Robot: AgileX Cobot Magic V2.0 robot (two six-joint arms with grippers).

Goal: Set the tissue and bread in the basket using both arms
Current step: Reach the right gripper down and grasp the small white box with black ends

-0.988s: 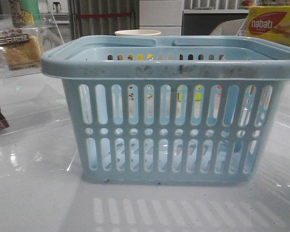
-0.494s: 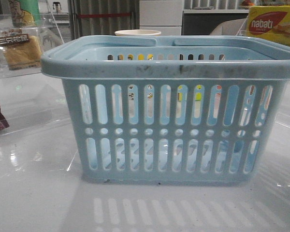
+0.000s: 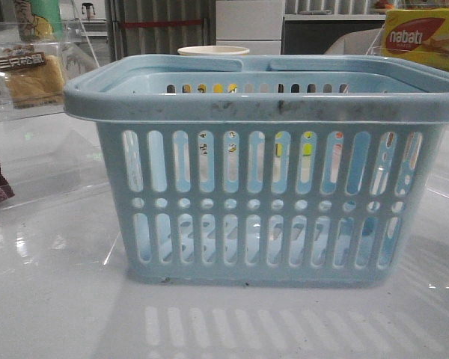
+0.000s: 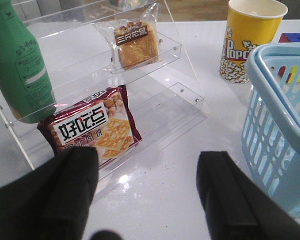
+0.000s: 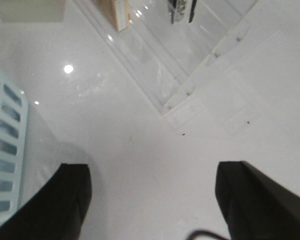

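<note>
The light-blue basket (image 3: 262, 105) fills the middle of the front view; its side also shows in the left wrist view (image 4: 277, 115) and the right wrist view (image 5: 5, 140). The bread (image 4: 136, 42), golden-brown in a clear wrapper with a dark label, lies on the upper step of a clear acrylic stand; the front view shows it at the far left (image 3: 31, 75). My left gripper (image 4: 150, 185) is open and empty over the table, short of the stand. My right gripper (image 5: 152, 195) is open and empty over bare table. A black-and-white patch, the tissue (image 5: 181, 9), shows at the frame edge on another clear stand.
A dark red cracker packet (image 4: 92, 127) and a green bottle (image 4: 20, 70) sit on the left stand. A yellow popcorn cup (image 4: 247, 37) stands behind the basket. A yellow-and-red nabati box (image 3: 423, 41) is at the back right. A clear stand (image 5: 190, 60) lies ahead of my right gripper.
</note>
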